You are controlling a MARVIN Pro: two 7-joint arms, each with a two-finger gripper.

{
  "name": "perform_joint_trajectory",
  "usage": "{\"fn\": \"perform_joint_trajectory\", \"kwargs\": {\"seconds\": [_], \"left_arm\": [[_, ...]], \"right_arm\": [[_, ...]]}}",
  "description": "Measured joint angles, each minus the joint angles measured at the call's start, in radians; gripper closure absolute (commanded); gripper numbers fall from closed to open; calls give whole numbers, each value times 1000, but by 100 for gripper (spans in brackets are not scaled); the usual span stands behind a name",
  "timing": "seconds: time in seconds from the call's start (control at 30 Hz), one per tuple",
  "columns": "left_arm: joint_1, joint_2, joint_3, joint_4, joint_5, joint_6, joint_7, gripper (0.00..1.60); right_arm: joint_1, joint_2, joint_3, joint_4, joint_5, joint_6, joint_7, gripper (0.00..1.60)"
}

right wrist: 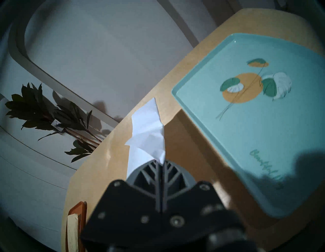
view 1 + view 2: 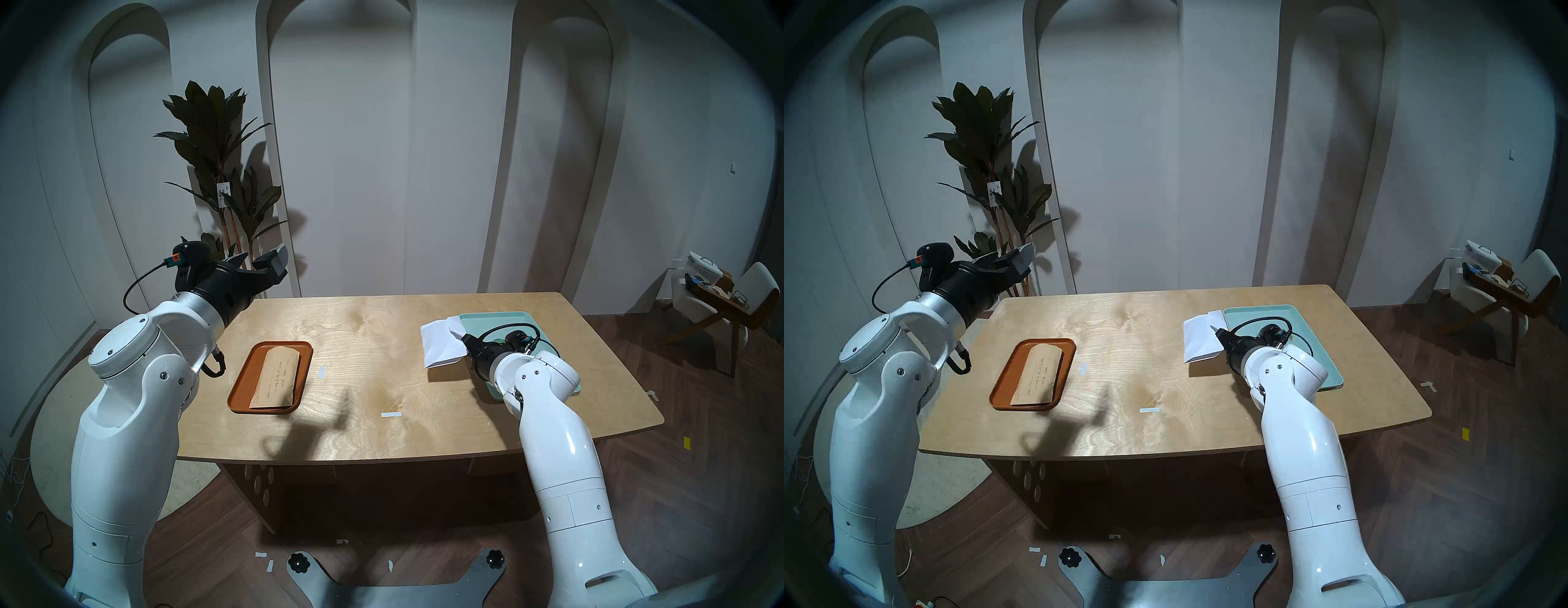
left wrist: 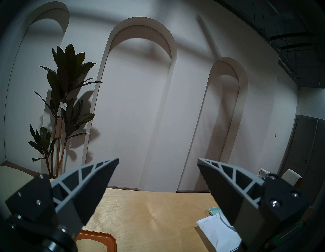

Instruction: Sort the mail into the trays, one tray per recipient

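A tan kraft envelope (image 2: 278, 380) lies in the orange-brown tray (image 2: 244, 382) on the table's left side; it also shows in the right wrist view (image 1: 72, 232). My right gripper (image 2: 463, 339) is shut on a white envelope (image 2: 441, 344) and holds it above the table, just left of the mint-green tray (image 2: 492, 319). In the right wrist view the fingers (image 1: 159, 174) pinch the crumpled white envelope (image 1: 149, 132), and the green tray (image 1: 263, 123) lies empty to its right. My left gripper (image 2: 265, 265) is open and empty, raised above the table's far left corner.
Two small white tape strips (image 2: 390, 414) (image 2: 321, 372) lie on the wooden table (image 2: 382, 352). A tall potted plant (image 2: 216, 170) stands behind the left arm. A chair with clutter (image 2: 717, 305) stands on the floor at far right.
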State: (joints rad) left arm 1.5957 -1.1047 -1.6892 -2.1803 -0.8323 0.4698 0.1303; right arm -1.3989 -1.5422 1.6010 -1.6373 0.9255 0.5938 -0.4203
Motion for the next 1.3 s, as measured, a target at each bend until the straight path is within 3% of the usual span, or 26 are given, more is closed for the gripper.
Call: {"fn": "perform_joint_trajectory", "kwargs": {"seconds": [0.47, 0.73, 1.03, 1.3], "left_arm": [[0, 0, 0, 0, 0, 0, 0, 0], [0, 0, 0, 0, 0, 0, 0, 0], [0, 0, 0, 0, 0, 0, 0, 0], [0, 0, 0, 0, 0, 0, 0, 0]], "right_arm": [[41, 75, 114, -13, -4, 10, 1, 160], [70, 135, 169, 90, 10, 39, 37, 160], [93, 167, 167, 181, 9, 39, 77, 160], [112, 184, 156, 208, -8, 28, 97, 160]]}}
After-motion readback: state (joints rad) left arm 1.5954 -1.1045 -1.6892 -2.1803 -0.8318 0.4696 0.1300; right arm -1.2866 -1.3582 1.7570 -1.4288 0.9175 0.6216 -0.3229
